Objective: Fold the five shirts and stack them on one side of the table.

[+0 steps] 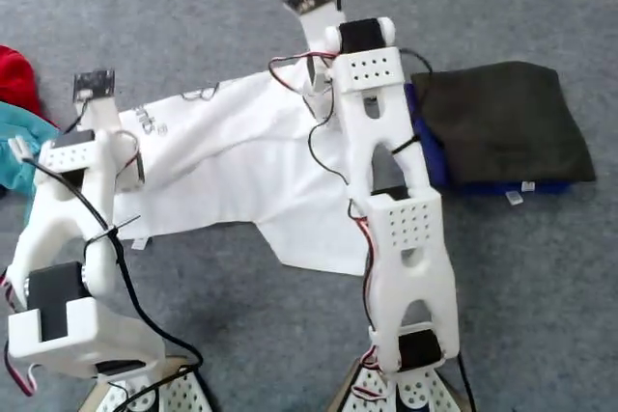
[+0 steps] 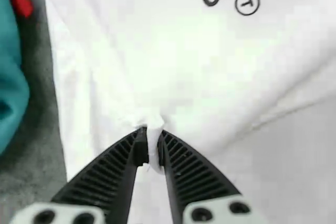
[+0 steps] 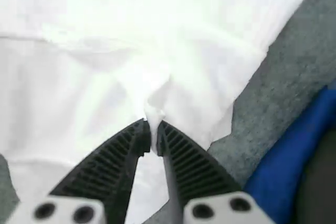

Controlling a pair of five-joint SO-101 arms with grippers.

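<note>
Left gripper [image 2: 151, 132], right gripper [image 3: 152, 125]: fingers pinch white shirt [image 1: 232, 163]; long axis runs left-right.

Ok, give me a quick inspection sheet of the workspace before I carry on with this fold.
Surface: grey cloth-covered table, flat.
Job's things: white shirt spread and rumpled mid-table; dark shirt folded on top of a blue shirt on the right side; red shirt and teal shirt bunched at the left edge.
Clutter: nothing seen.
Hands: left hand shut on the white shirt; right hand shut on the white shirt, near the blue shirt.
Cables: black cable runs along the left arm; red and black wires hang over the white shirt by the right arm.
Surroundings: nothing clear beyond the far table edge.
</note>
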